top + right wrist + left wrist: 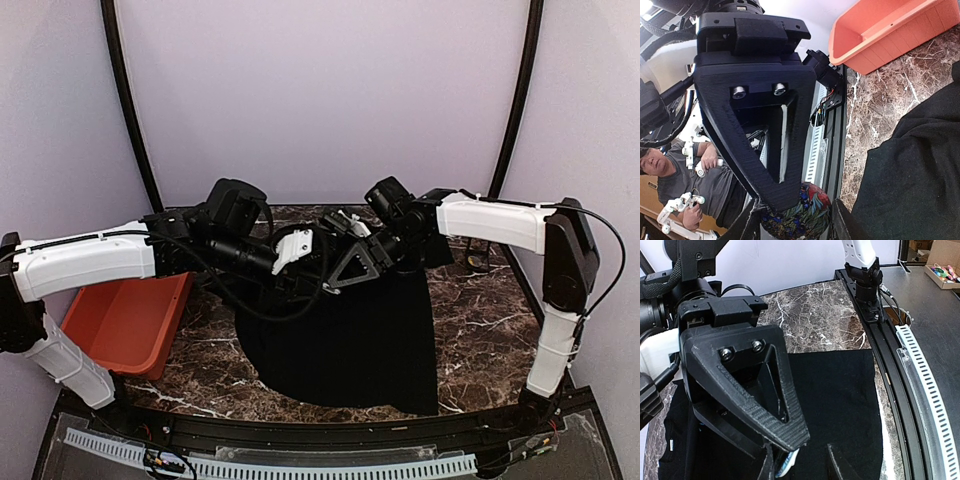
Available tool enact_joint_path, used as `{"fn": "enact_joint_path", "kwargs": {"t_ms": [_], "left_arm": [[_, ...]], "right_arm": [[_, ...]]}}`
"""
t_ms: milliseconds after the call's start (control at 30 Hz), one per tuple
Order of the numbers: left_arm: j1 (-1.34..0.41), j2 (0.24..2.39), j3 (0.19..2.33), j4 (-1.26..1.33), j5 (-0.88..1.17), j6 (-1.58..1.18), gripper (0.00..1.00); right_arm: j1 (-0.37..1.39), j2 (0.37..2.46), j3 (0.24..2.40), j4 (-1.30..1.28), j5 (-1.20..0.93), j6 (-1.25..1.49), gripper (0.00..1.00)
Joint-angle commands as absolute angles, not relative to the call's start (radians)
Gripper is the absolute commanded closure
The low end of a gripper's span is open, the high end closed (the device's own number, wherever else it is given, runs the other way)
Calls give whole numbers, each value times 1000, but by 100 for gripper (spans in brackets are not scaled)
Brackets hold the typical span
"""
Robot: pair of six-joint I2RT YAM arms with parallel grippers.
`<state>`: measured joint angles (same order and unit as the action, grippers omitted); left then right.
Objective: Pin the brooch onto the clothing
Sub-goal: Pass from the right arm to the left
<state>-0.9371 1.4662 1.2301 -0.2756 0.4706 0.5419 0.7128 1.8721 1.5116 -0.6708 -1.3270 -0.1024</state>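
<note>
Fingers of the right gripper (795, 226) stand well apart at the bottom of its wrist view. A rounded brooch (796, 210) patterned in red, blue and green fills the gap from one to the other, so it appears clamped there, though the frame cuts off the pads. The left gripper (800, 466) is spread too, but between its fingers lies mostly bare black shirt (840, 390). Only a blue-and-white sliver (788, 462) shows against the inner edge of one finger, and I cannot tell whether that is the brooch seen edge-on or print on the cloth. Each wrist camera is largely blocked by the other arm's black triangular finger, seen side-on with its tip pointing down toward the gap, so the two tools meet nearly tip to tip. The top view makes that meeting plain: both arms reach inward over the far part of the shirt, which lies spread on the marble table (480, 300) and runs from under the grippers toward the near edge. The brooch is mostly hidden in that view. An orange bin (125, 320) sits at the table's left edge, apart from the shirt. The right wrist view shows the bin too, along with the black rail (837, 125) and a person (685, 175) in grey beyond it. The left wrist view shows the right arm's base (862, 270) bolted to that rail.
</note>
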Motion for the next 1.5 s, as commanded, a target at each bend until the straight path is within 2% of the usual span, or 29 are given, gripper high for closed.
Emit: {"fn": "enact_joint_path", "kwargs": {"t_ms": [0, 467, 600, 700, 900, 967, 1067, 1233, 1467], "left_arm": [[-946, 1456, 1235, -314, 447, 569, 68], [-946, 1457, 1218, -292, 412, 577, 79], [-946, 1452, 1213, -284, 410, 577, 85], [-946, 1448, 1205, -272, 408, 574, 94], [-945, 1432, 1183, -232, 421, 545, 99], [-945, 1421, 1170, -204, 422, 520, 99], [-943, 1393, 1145, -136, 406, 455, 99], [-941, 1339, 1095, -33, 298, 312, 99], [-857, 1243, 943, 352, 377, -126, 99]], "right_arm": [[719, 1856, 1502, -641, -1347, -101, 67], [728, 1844, 1502, -640, -1355, -101, 68], [731, 1837, 1505, -643, -1353, -100, 68], [733, 1834, 1506, -645, -1353, -100, 68], [732, 1826, 1516, -646, -1344, -105, 65], [733, 1816, 1521, -646, -1331, -108, 62], [727, 1790, 1522, -649, -1291, -121, 39], [681, 1693, 1460, -567, -1146, -108, 14], [661, 1477, 1158, -92, -906, -57, 13]]}}
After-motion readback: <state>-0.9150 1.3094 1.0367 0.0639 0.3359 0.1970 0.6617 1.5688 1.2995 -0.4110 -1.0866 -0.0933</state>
